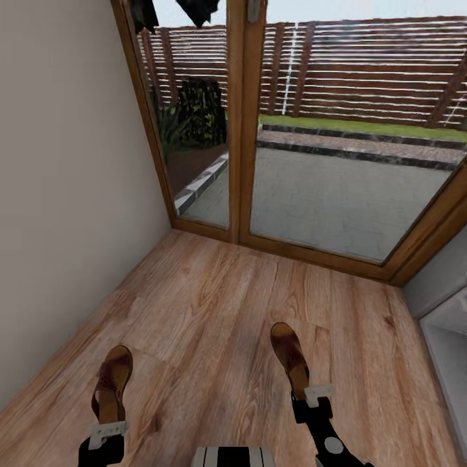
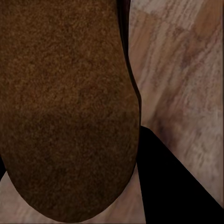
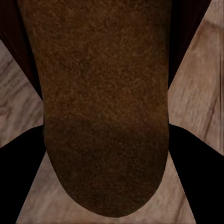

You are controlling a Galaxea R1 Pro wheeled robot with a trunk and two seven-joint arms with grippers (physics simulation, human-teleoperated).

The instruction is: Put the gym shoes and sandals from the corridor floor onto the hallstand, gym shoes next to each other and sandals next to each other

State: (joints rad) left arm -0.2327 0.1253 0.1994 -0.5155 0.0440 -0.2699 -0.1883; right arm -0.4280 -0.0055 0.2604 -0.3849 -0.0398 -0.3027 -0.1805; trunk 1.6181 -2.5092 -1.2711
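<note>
Brown leather open sandal with tan footbed (image 1: 113, 386) in left gripper (image 1: 107, 429), jaws clamped on heel end, toe pointing forward above light brown wood-grain plank floor (image 1: 214, 305). Second brown leather sandal (image 1: 290, 358) gripped at heel by right gripper (image 1: 312, 397), well apart from first. Both soles fill wrist views (image 2: 65, 107) (image 3: 105, 102). Pale grey-white rack edge (image 1: 447, 350) at right. Wood-framed glass door (image 1: 237, 123) ahead, beige wall (image 1: 58, 181) left.

Bare corridor floor (image 1: 214, 305) runs open from the glass door (image 1: 305, 130) back toward the robot. Left of the door, a plain wall (image 1: 58, 194) closes that side. Right of the door, the pale hallstand (image 1: 447, 350) edges in. Two sandals (image 1: 113, 383) (image 1: 290, 357), each at a gripper's tip, hang well apart with open floor between them.
</note>
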